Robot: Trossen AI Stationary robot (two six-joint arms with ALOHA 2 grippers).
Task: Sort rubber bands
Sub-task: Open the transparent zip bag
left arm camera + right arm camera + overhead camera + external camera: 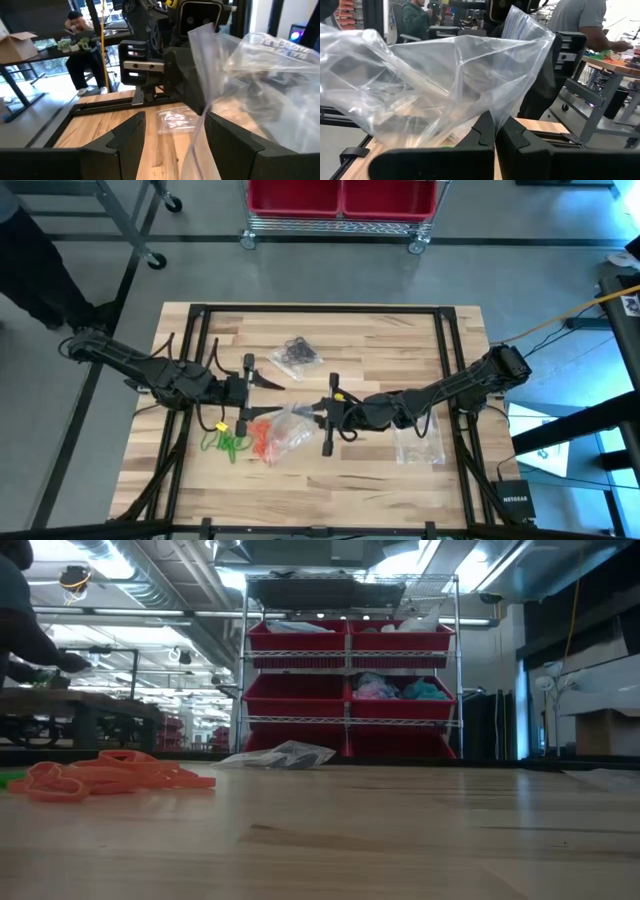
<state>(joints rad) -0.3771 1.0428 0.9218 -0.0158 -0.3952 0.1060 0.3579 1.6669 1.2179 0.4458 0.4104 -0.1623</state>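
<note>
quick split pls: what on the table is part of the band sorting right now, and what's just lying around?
In the job:
- orange-red rubber bands
- green rubber bands
- clear bag pinched in the shut right gripper
- left gripper, open, facing that bag

Lying about:
- bag with black bands, far side of the table
- empty-looking clear bag under the right arm

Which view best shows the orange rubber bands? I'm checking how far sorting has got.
The high view: the orange rubber bands lie in a pile beside the green rubber bands. The low view shows the orange pile edge-on. Neither wrist view shows them clearly.
</note>
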